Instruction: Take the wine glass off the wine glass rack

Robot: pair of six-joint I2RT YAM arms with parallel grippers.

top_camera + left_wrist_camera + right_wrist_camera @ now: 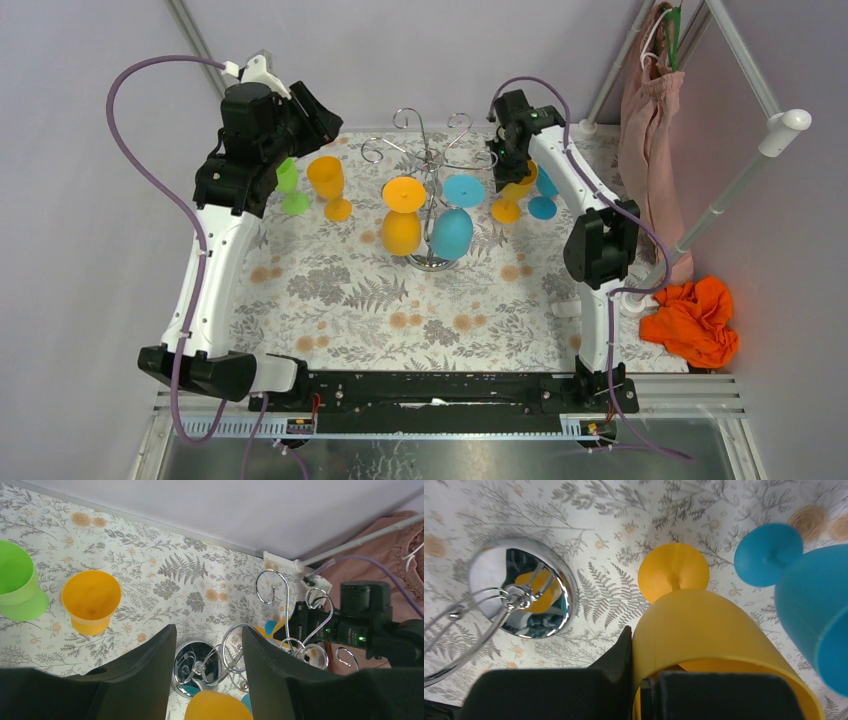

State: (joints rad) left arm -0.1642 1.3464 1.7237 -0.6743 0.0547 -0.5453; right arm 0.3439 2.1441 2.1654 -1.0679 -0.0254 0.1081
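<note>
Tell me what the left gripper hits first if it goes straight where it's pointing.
Most likely the rack's curled wire arm, which sits in the gap between the open left gripper's fingers, with the shiny base farther on. An orange glass lies just off that line. Depth is hard to judge.

The wine glass rack [432, 264], with hanging orange glass [401, 230] and hanging blue glass [452, 235], blocks the middle; the near tablecloth [400, 320] lies open.

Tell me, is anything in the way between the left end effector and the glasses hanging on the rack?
Nothing visible does. The open left end effector faces the wine glass rack, its hanging orange glass and blue glass; the green glass and second orange glass stand off to one side.
</note>
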